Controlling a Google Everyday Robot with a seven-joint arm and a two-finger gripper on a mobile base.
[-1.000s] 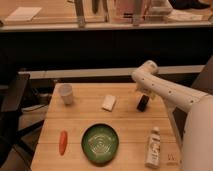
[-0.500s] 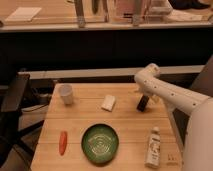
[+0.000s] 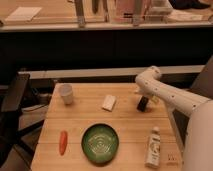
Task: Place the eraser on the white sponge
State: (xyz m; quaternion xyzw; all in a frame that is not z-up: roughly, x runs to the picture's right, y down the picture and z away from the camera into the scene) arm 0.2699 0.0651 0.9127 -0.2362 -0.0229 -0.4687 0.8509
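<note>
Claw (image 3: 142,101) hanging at the eraser (image 3: 142,106) on the worktop (image 3: 125,125); grip cannot be told.
White sponge (image 3: 108,102) is lying left of the claw, apart; cup (image 3: 66,93) is standing farther left, green plate (image 3: 100,143) and bottle (image 3: 153,148) sitting nearer the camera.

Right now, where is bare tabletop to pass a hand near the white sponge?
Bare wood lies between the white cup and the flat white sponge, and between sponge and round green plate. Crowded on the sponge's other side: the gripper sits at the small dark eraser.
</note>
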